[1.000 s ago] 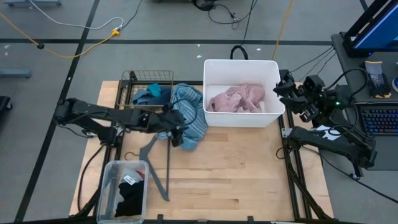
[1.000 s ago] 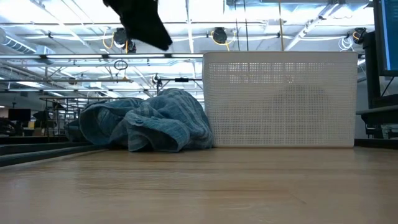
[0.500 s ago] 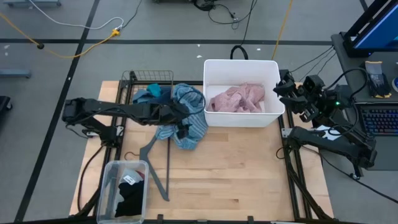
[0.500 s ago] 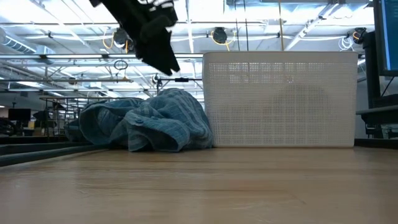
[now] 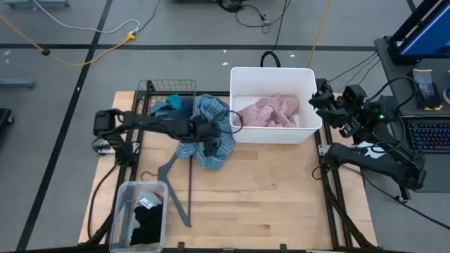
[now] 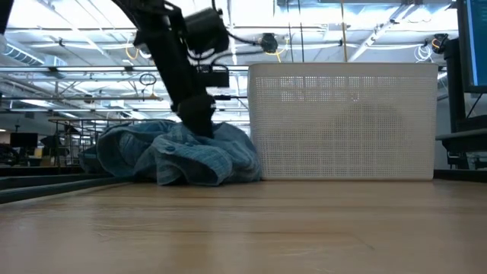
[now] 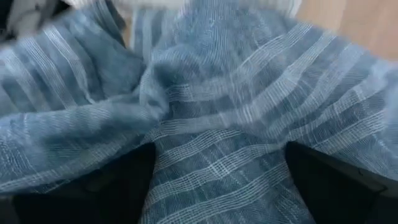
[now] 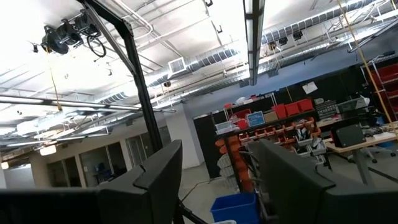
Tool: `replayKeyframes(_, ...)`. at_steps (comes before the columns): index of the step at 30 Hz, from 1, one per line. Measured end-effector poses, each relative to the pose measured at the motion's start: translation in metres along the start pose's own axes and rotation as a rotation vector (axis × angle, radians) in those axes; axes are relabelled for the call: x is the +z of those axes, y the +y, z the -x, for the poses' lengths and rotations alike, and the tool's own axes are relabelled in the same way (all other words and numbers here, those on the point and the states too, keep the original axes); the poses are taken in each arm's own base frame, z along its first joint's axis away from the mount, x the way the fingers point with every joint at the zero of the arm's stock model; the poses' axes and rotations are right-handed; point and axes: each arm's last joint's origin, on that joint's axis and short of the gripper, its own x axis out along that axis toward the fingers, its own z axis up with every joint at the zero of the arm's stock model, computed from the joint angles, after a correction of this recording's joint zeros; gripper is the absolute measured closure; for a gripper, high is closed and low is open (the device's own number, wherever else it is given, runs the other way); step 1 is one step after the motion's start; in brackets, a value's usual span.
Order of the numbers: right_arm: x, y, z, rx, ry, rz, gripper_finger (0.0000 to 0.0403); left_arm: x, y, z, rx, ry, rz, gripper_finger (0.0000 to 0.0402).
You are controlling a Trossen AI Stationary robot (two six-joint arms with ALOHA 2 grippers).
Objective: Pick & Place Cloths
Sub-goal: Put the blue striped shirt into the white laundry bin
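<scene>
The blue-striped towel [image 5: 214,130] lies in a crumpled heap on the table, just left of the white basket [image 5: 239,79], which holds a pink cloth [image 5: 271,111]. My left gripper [image 5: 209,145] is open and down on the heap's top [image 6: 199,125]. Striped cloth fills the gap between its fingers in the left wrist view [image 7: 217,186]. My right gripper [image 5: 322,98] waits raised beyond the table's right edge. It is open, with nothing between its fingers [image 8: 217,180]. A teal piece [image 5: 169,107] lies in the wire basket. My left gripper comes at the towel from above, slanting toward the table's right. Its open fingers [image 7: 93,186] stand on either side of a raised fold [image 7: 211,143] on the heap's top, with their tips down in the cloth. The towel lies slack on the table.
A wire basket [image 5: 165,88] stands at the far left. A grey hanger [image 5: 176,184] lies on the wood in front of the towel. At the near left corner, a clear bin [image 5: 125,211] holds black cloth [image 5: 144,226]. Bare wood stretches across the near right.
My left gripper has sunk from high above the table down onto the top of the striped towel. Meanwhile the gripper has turned. The towel heap keeps its place.
</scene>
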Motion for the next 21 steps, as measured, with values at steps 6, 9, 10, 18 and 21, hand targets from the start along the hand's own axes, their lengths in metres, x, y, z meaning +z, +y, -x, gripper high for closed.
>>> replayKeyframes(6,0.000,0.000,0.000,0.000,0.000,-0.037,0.0202,-0.010,-0.006,-0.020,-0.003,0.106,0.020,0.0037)
replayKeyframes(9,0.000,0.000,0.000,0.000,0.000,-0.038,0.0202,-0.015,-0.010,-0.027,-0.032,0.149,0.052,0.0055)
replayKeyframes(10,0.000,0.000,0.000,0.000,0.000,-0.038,0.0202,-0.016,-0.011,-0.029,-0.042,0.163,0.062,0.0065)
replayKeyframes(18,0.000,0.000,0.000,0.000,0.000,-0.038,0.0202,-0.024,-0.019,-0.047,-0.092,0.246,0.114,0.0197)
replayKeyframes(21,0.000,0.000,0.000,0.000,0.000,-0.038,0.0202,-0.025,-0.019,-0.048,-0.090,0.252,0.161,0.0255)
